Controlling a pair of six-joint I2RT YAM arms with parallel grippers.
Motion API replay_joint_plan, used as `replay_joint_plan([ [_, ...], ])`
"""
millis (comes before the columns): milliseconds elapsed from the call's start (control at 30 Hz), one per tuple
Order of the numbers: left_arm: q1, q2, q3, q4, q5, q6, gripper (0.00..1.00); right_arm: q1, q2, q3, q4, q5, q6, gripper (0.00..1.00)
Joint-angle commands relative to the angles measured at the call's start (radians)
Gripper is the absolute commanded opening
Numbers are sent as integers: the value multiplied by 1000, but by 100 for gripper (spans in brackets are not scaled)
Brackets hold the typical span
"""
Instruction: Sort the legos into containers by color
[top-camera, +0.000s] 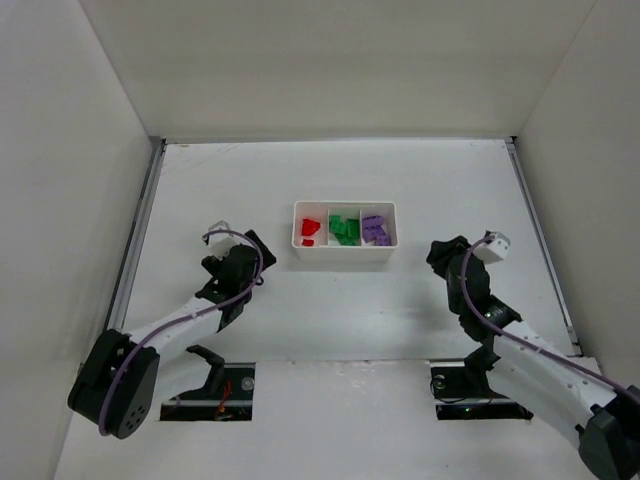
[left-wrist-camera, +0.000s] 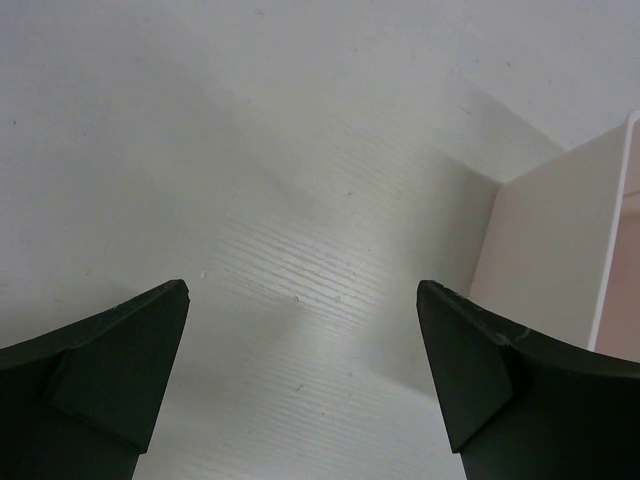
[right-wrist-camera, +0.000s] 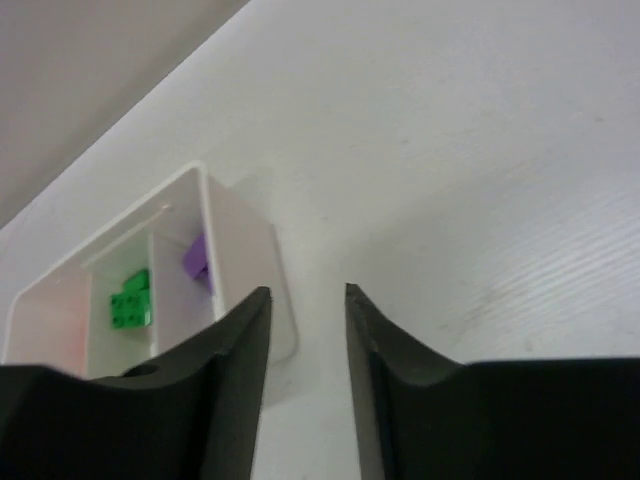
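- The white tray (top-camera: 345, 253) sits midway between the left and right edges of the table (top-camera: 330, 320), a little nearer the far edge.
- Red legos (top-camera: 310, 229) lie in its left compartment, green legos (top-camera: 346, 228) in the middle one and purple legos (top-camera: 376, 230) in the right one.
- The left gripper (left-wrist-camera: 302, 300) hangs near the tray's left wall, its fingers spread wide and holding nothing.
- The right gripper (right-wrist-camera: 306, 295) hangs near the tray's right end, on the right-edge side. Only a narrow gap separates its fingers, and nothing is between them.
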Motion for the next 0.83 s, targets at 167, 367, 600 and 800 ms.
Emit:
replay_joint_plan([
  [167,-28,52,103,-142,14,-55,100,-148,-27,-111,110,-25,62,68],
  [367,-45,69,112,-161,14,-66,100,-153,-50,-121,112,-53,68,71],
  [600,-105,97,132,-170,25,-67,100,-154,-61,-131,115,-47,71,72],
  [800,-139,131,143,-150,23,-60,100,-160,13,-117,121,-41,58,74],
])
